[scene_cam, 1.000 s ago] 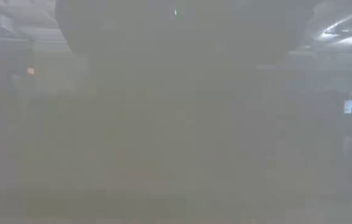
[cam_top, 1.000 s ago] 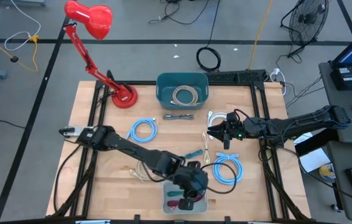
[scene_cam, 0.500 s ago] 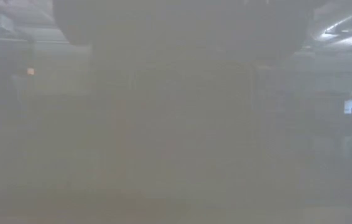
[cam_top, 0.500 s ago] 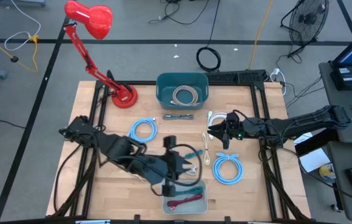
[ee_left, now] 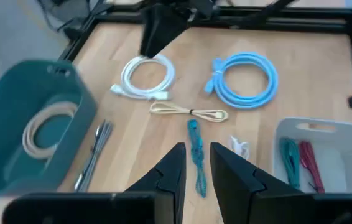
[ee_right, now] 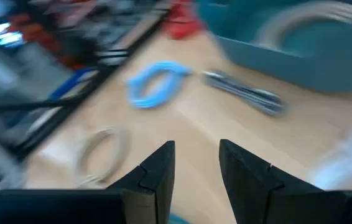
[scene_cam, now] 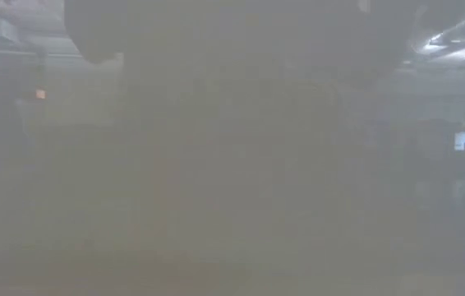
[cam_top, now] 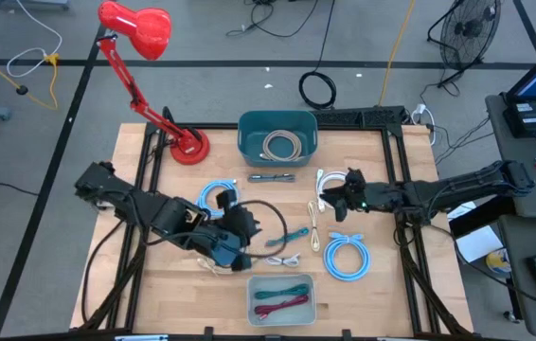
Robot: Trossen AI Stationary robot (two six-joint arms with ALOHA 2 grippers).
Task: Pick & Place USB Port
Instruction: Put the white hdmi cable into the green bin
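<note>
I cannot single out a USB port; several cables lie on the wooden table. A teal cable (ee_left: 194,149) lies just beyond my left gripper (ee_left: 198,171), which hovers open and empty left of the table's middle (cam_top: 246,230). A grey tray (cam_top: 282,298) at the near edge holds a red and a green cable. My right gripper (cam_top: 323,197) stands open and empty at the right of the middle (ee_right: 196,163). The low view shows only haze.
A teal bin (cam_top: 277,135) with a beige coil stands at the far middle, a dark cable (cam_top: 270,177) before it. Blue coils (cam_top: 219,196) (cam_top: 346,258), a white coil (ee_left: 145,78) and a beige cable (cam_top: 313,227) lie about. A red lamp (cam_top: 187,147) stands far left.
My left gripper has drawn back from above the grey tray, rising and going toward the table's left and far side while turning at the wrist. The tray with its red and green cables now shows uncovered.
</note>
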